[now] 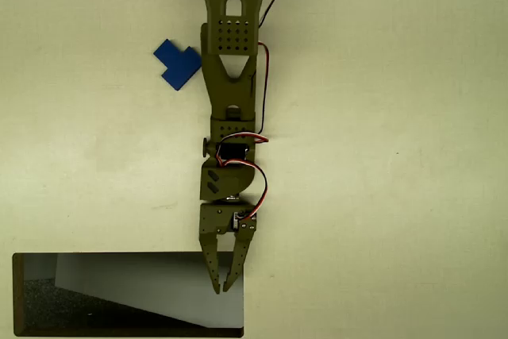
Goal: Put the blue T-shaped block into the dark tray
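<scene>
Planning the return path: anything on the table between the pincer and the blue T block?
Overhead view: only bare table and the arm's own links between the pincer, over the dark tray, and the blue T-shaped block.

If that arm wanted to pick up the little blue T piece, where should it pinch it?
Probably across the stem of the blue T-shaped block, coming straight down from above. It lies flat on the table, turned diagonally, so the gripper would need to twist to close on the stem's two parallel sides.
</scene>
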